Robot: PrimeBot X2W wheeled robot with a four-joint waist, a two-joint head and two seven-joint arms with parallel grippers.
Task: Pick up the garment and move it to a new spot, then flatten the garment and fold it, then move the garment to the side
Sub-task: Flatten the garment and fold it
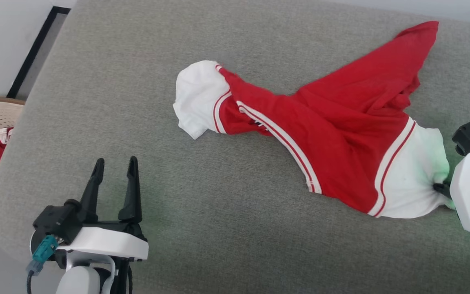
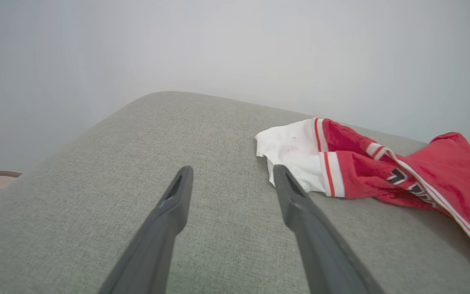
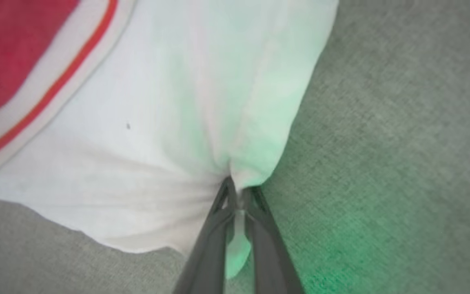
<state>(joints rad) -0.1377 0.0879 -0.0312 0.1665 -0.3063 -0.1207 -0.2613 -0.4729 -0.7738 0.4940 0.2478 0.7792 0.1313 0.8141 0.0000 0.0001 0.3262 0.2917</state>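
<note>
One garment lies pinched by right gripper; left gripper gapes

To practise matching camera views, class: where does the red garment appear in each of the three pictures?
Head view: the garment spans centre to far right, its white sleeve pinched by the right gripper.
Left wrist view: garment at right, beyond the open left gripper.
Right wrist view: garment at upper left and centre.
Shared landmark: grey table top.
</note>
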